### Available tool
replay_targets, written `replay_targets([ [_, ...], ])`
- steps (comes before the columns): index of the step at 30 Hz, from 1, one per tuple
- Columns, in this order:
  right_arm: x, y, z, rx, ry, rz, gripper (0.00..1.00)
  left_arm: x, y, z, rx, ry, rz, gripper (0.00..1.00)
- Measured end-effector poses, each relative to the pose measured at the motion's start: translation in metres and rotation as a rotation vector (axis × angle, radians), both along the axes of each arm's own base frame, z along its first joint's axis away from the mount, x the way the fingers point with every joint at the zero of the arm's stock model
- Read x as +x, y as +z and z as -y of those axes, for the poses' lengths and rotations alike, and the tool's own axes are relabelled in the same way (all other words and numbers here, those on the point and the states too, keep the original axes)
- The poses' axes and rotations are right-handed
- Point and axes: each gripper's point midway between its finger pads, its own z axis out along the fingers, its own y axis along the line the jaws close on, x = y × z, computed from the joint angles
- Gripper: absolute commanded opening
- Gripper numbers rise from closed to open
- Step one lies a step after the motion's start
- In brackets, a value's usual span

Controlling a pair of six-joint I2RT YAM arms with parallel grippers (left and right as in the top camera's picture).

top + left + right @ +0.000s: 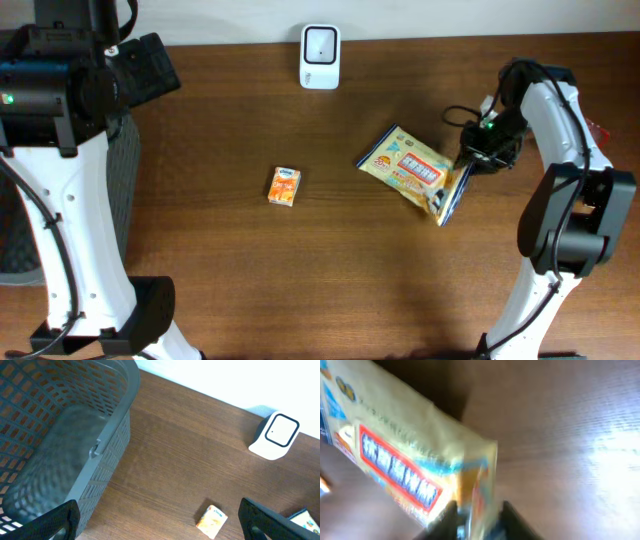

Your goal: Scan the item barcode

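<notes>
The snack packet [408, 168] I must scan is a flat yellow pouch with a red-bordered label and blue trim. It lies on the table [200, 250], right of the scanner [320, 56] and closer to the arms' bases. I count one packet, one scanner, one small orange box [284, 186] below-left of the scanner, and one grey basket [60, 425] far to its left. My right gripper [477, 522] straddles the packet's edge, but through the blur I cannot tell whether it pinches. My left gripper [157, 517] gapes wide beside the basket.
</notes>
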Motion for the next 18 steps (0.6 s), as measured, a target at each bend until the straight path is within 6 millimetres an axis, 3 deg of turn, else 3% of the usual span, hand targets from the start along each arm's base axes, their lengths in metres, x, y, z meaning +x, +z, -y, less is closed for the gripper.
replay_targets([
  [4,-0.01,0.028,0.004,-0.019,0.023,-0.042,0.76,0.0,0.0,0.0,0.0,0.0,0.0,0.99],
  [9,0.017,0.05,0.005,-0.03,0.167,0.115,0.93,0.0,0.0,0.0,0.0,0.0,0.0,0.99],
  [11,0.022,0.05,-0.001,-0.027,0.284,0.162,0.93,0.0,0.0,0.0,0.0,0.0,0.0,0.99],
  [14,0.03,0.041,-0.03,-0.028,0.505,0.233,0.95,0.0,0.0,0.0,0.0,0.0,0.0,0.99],
  [15,0.036,0.032,-0.041,-0.046,0.569,0.259,1.0,0.0,0.0,0.0,0.0,0.0,0.0,0.99],
  [18,0.041,0.001,-0.07,-0.105,0.723,0.291,0.99,0.0,0.0,0.0,0.0,0.0,0.0,0.99],
])
